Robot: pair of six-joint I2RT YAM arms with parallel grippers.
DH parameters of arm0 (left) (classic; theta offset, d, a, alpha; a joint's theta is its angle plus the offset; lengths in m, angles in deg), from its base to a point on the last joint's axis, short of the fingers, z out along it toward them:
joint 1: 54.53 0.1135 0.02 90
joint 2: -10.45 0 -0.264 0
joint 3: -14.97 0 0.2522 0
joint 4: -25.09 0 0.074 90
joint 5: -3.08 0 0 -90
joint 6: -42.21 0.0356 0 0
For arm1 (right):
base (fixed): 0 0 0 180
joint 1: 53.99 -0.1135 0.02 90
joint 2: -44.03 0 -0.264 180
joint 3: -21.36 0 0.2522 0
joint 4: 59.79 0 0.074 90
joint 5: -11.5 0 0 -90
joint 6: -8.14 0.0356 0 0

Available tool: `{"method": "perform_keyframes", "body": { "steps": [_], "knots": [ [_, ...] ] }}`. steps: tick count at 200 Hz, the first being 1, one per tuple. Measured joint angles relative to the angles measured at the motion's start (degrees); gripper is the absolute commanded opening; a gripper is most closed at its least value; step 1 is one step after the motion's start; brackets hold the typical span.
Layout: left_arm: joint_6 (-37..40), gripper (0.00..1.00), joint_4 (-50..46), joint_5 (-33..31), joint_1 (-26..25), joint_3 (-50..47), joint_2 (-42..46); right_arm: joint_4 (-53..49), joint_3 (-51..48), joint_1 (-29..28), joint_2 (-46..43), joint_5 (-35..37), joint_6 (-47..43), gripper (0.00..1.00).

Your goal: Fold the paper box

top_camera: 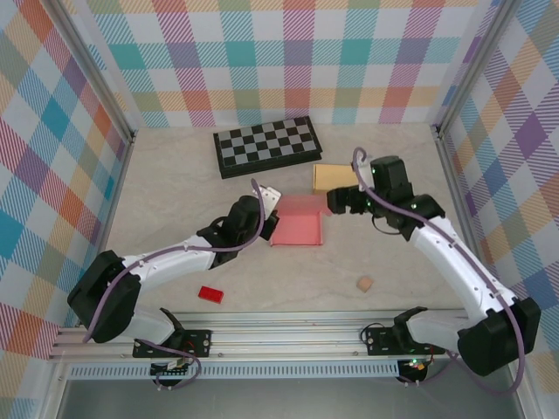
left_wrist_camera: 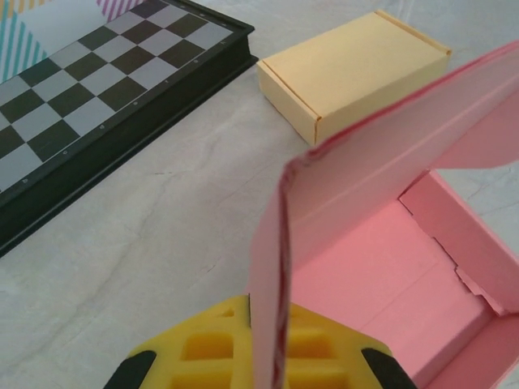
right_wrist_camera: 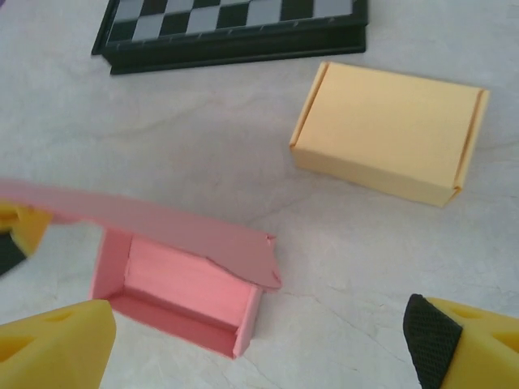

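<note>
Pink paper box (top_camera: 297,229): sits at mid-table, between the two grippers, with its tray open upward and not yet folded shut.
Lid (right_wrist_camera: 162,223): raised over the tray along the far side. It slants and is not pressed down.
Side flap (left_wrist_camera: 268,267): stands upright at the tray's left end, edge-on in the left wrist view.
Long axis: appears to run left to right across the table, roughly along the line joining the two grippers.
Left gripper (top_camera: 267,206): touches the box at its left end. The jaws are closed narrow on the side flap, which passes between the yellow fingers (left_wrist_camera: 195,348).
Right gripper (top_camera: 336,201): hangs just beside the box's right far corner, apart from it. The jaws stand wide and hold nothing.
Bearing from right jaws: in the right wrist view the box lies ahead and toward the left finger (right_wrist_camera: 57,340), with the lid's free corner the nearest part.
Nearer arm: the left arm is already on the box, and the right arm is the free one for the lid.
Likely next requirement: bring the lid down while the left end is kept steady.
Yellow box (top_camera: 334,177): closed, just behind the right gripper.
Chessboard (top_camera: 266,146): farther back, well apart from the pink paper box.
</note>
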Motion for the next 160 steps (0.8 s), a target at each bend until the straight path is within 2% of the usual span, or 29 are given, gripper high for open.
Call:
{"method": "perform_keyframes", "body": {
  "steps": [31, 75, 118, 160],
  "knots": [
    [2.1, 0.00, 1.9, 1.8, 0.0, -0.3, -1.6, -6.1, 10.0, 0.8, 10.3, 0.0, 10.2, 0.93],
    [1.8, 0.00, 5.8, 1.1, 0.0, -2.8, -2.6, -7.6, 7.8, 0.9, 20.5, -5.8, 23.8, 0.92],
    [-1.2, 0.00, 6.3, 0.4, 0.0, -2.8, -4.1, -4.9, 5.7, 0.9, 22.8, -13.6, 30.8, 0.88],
    [-5.7, 0.00, 5.7, 0.9, 0.0, -1.1, -5.6, -2.8, 5.7, 0.2, 22.8, -18.9, 33.3, 0.88]
  ]
}}
